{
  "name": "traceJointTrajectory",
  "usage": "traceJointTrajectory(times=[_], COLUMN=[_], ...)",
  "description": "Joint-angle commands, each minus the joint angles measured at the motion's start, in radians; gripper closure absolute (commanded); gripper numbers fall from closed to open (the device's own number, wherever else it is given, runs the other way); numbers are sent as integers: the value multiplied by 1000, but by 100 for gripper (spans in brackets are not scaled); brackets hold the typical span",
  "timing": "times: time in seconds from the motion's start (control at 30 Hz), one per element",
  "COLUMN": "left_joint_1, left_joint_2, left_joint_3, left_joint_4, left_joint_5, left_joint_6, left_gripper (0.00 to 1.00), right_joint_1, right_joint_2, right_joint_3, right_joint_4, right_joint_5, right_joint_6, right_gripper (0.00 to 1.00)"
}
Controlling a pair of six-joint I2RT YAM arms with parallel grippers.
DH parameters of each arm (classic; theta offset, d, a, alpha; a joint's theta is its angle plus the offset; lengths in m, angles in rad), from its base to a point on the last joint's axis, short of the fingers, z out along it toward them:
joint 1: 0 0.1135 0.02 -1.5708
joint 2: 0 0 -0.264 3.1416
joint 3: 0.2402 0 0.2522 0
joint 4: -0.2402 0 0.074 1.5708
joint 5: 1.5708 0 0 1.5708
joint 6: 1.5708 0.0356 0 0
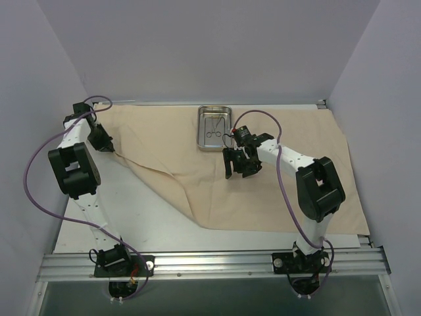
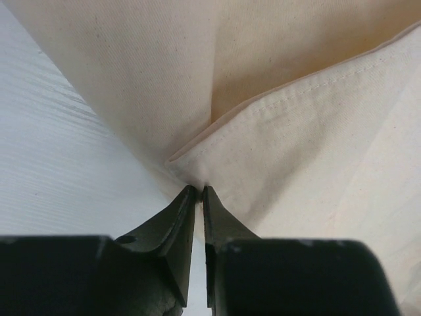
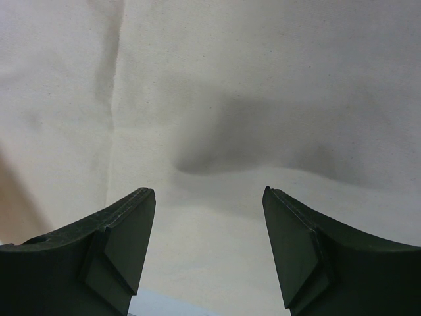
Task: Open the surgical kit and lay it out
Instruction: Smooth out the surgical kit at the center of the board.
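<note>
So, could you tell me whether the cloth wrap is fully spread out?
Not fully. The cloth wrap lies mostly flat, but the left gripper is shut on a corner that is doubled over another layer.

Readable text, labels, brands, numbers, signs: none in any view. Cloth (image 1: 263, 191): plain, unprinted weave, stitched hem only. Tray (image 1: 227, 139): no mark legible at this size.
</note>
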Motion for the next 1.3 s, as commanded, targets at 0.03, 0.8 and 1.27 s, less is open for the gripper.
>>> traceJointTrajectory(times=[0.03, 0.8, 1.27], left_joint_1=[9, 19, 15], left_joint_2=[-34, 20, -42], left_joint_3=[72, 150, 0], left_joint_4=[-40, -70, -23], left_joint_5=[-24, -35, -9], left_joint_6=[17, 18, 1], left_gripper=[85, 76, 53], right_joint_1=[-7, -7, -7], right_joint_2=[-5, -19, -8], right_joint_3=[20, 6, -3], right_joint_4=[-16, -14, 4], right_joint_5=[-8, -12, -24], right_joint_6=[10, 14, 25], right_gripper=[33, 32, 32])
